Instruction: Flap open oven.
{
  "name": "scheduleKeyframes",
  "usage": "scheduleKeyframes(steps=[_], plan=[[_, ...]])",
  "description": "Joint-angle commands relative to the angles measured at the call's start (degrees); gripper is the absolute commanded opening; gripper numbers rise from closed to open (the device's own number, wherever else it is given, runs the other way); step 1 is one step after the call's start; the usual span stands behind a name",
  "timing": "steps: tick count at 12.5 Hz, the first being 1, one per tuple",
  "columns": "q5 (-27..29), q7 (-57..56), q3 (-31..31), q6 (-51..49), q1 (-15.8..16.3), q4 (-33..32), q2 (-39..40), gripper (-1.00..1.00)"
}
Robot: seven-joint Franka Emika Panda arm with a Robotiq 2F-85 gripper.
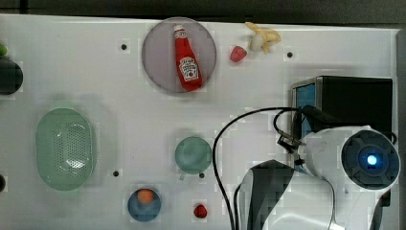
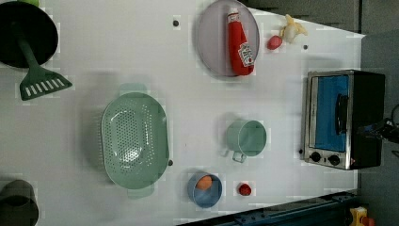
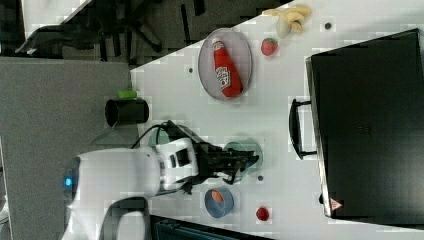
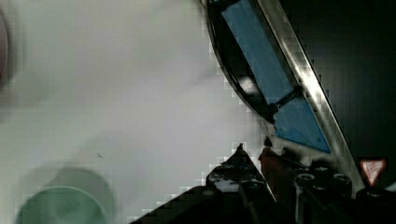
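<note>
a: where do we stand? the oven point(image 2: 346, 120) sits at the left view's right edge of the table point(image 2: 141, 47), door shut, blue glass flush in its silver frame.

b: agreed. in the right view our hand point(image 3: 247, 162) is out in front of the oven, apart from the handle point(image 3: 296, 129), with the green cup point(image 3: 252, 150) behind it. the fingers are nearly together with only a narrow gap, and we hold nothing.

a: so the step in hand, as we judge it, is reaching the handle. how do we do it well?

b: we come to the curved bar near its middle, not at an end post, so the door does not twist. in the wrist view the handle point(image 4: 233, 79) stands off the glass, so there is a gap to hook a finger behind.

a: then pull out and down along the door's arc, hinge at the bottom, rather than straight back.

b: yes, or we may drag the whole oven across the table.
</note>
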Motion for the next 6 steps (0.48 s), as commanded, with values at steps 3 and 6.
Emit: scheduleKeyframes(steps=[3, 6], plan=[[-0.3, -26.0, -4.0, 8.9, 0.0, -0.3, 5.6, -0.65], [-0.3, -26.4, -5.1, 16.4, 0.0, -0.3, 9.9, -0.65]])
